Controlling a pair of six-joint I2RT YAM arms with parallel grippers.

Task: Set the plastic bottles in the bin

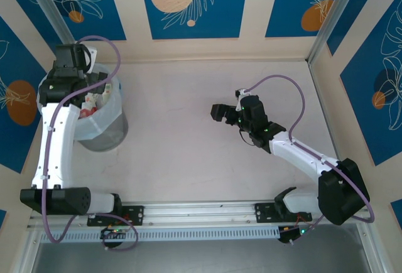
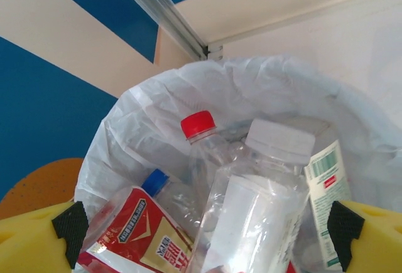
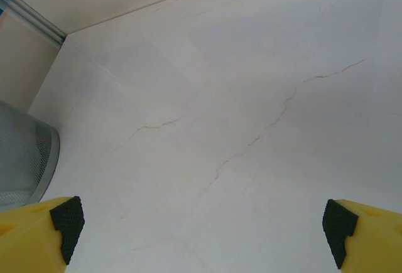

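Note:
The bin stands at the table's far left, grey mesh lined with a white bag. Several plastic bottles lie inside it: one with a red cap, one with a white cap, one with a blue cap beside some red-and-gold packaging. My left gripper hangs over the bin's mouth, open. The white-capped bottle lies below, between the spread fingers, touching neither pad. My right gripper hovers open over bare table mid-right, holding nothing.
Patterned walls enclose the table on three sides, with a metal post in the corner just behind the bin. The bin's mesh wall is at the left edge of the right wrist view.

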